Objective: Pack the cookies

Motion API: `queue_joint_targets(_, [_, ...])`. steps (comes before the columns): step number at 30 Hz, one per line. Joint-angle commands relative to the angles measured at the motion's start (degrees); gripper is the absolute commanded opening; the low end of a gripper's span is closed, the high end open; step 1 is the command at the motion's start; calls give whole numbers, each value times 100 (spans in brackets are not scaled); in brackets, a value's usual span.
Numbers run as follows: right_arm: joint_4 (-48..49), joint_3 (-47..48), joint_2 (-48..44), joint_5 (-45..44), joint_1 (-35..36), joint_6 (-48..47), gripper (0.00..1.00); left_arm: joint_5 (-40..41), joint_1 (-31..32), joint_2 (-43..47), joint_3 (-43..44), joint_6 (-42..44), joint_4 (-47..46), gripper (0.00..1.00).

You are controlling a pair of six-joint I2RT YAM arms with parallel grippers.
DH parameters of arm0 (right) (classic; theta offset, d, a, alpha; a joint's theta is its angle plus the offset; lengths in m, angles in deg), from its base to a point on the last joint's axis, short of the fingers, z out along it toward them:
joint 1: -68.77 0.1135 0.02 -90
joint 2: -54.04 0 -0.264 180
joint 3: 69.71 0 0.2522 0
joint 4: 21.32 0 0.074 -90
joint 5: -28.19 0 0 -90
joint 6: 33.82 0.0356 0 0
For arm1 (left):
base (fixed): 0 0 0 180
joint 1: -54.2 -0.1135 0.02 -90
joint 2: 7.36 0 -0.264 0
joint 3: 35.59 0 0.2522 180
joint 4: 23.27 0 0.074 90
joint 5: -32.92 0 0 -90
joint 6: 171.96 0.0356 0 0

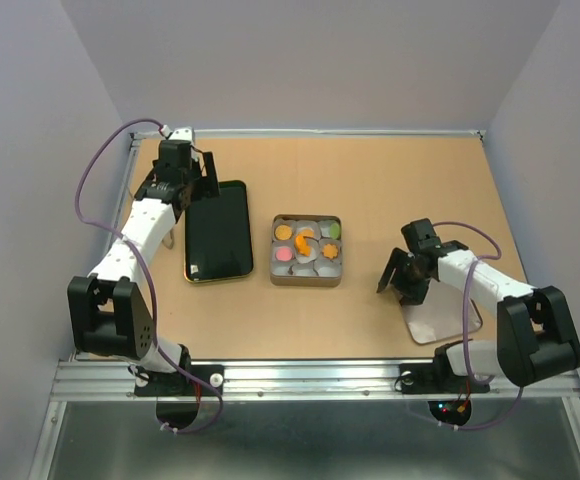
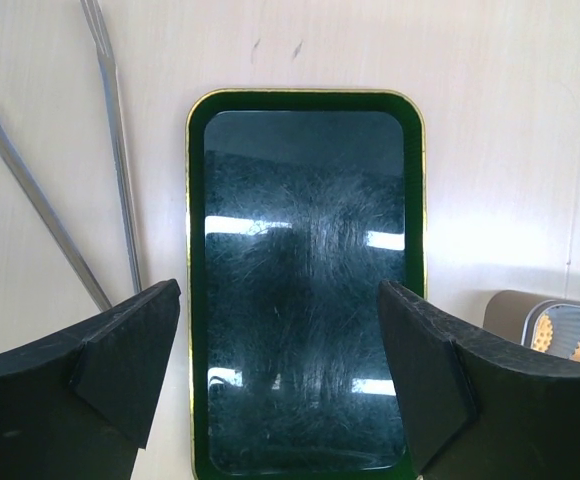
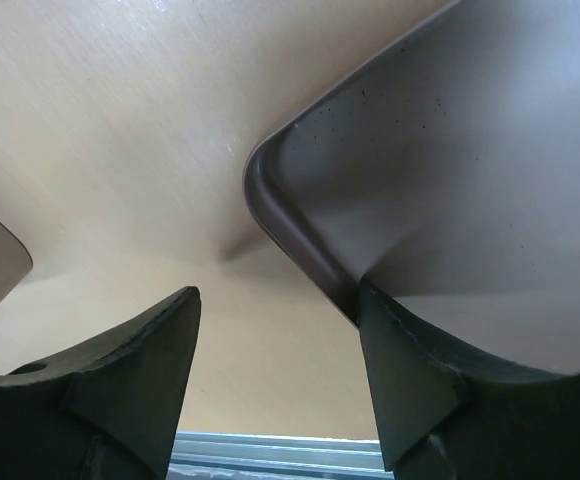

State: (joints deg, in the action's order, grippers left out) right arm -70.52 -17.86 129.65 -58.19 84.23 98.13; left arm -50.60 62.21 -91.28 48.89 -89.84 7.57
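Note:
The cookies lie in white paper cups inside an open square tin at mid table: orange, pink, yellow-green and an orange star. A dark green lid with a gold rim lies flat to the tin's left. My left gripper is open and empty above the lid's far end; in the left wrist view its fingers straddle the lid. My right gripper is open and empty at the corner of a grey tray. In the right wrist view one finger meets the tray's rim.
Metal tongs lie on the table left of the lid. The tin's corner shows at the right edge of the left wrist view. The table's metal front rail runs along the near edge. Grey walls enclose three sides.

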Motion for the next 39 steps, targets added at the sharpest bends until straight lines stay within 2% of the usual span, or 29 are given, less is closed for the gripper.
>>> queue_joint_targets(1, [458,-214,234,25,79,67,68,55,-36,183,-154,85,-257,90])
queue_joint_targets(4, [538,-249,296,69,132,50,58,81,-54,95,-164,67,-258,90])
queue_joint_targets(5, [556,-249,313,86,150,50,47,81,-63,60,-164,59,-249,89])
queue_joint_targets(8, [556,-223,340,78,220,23,33,81,-72,16,-190,50,-275,89])
queue_joint_targets(9, [565,-205,357,104,229,15,23,90,-72,7,-207,58,-302,89])
queue_joint_targets(13, [591,-91,489,104,369,-64,1,-6,-185,-160,-260,-3,-337,88])
queue_joint_targets(20, [521,418,367,17,458,-310,0,11,-256,-204,-366,-29,-407,86])
queue_joint_targets(28, [-199,1376,-213,-721,458,-688,0,73,-256,-63,-375,-100,-442,84])
queue_joint_targets(31, [-384,1903,-371,-906,458,-750,0,38,-256,156,-261,-205,-442,83])
queue_joint_targets(35, [-648,2834,-320,-986,466,-829,0,-427,-256,551,-138,-363,-618,85])
queue_joint_targets(39, [-613,3992,-135,-696,458,-926,0,-813,-256,894,-67,-644,-977,86])
